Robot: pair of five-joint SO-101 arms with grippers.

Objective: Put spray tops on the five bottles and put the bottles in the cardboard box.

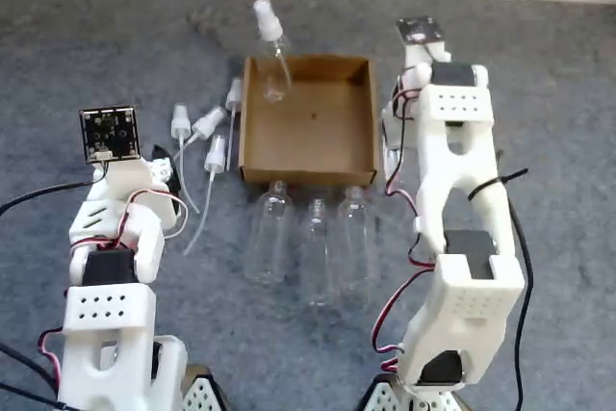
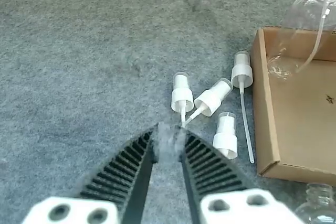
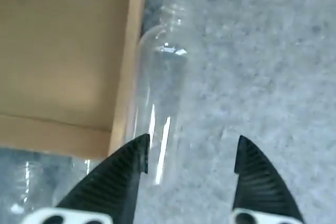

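Arms low: right pincer [image 3: 192,139] agape, left pincer [image 2: 168,132] closed.

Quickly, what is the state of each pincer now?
Left pincer: closed, apparently holding nothing.
Right pincer: open, at a capless bottle.

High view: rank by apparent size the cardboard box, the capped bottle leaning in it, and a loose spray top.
Largest: brown cardboard box.
Then: clear plastic bottle with white spray top.
Smallest: loose white spray top.
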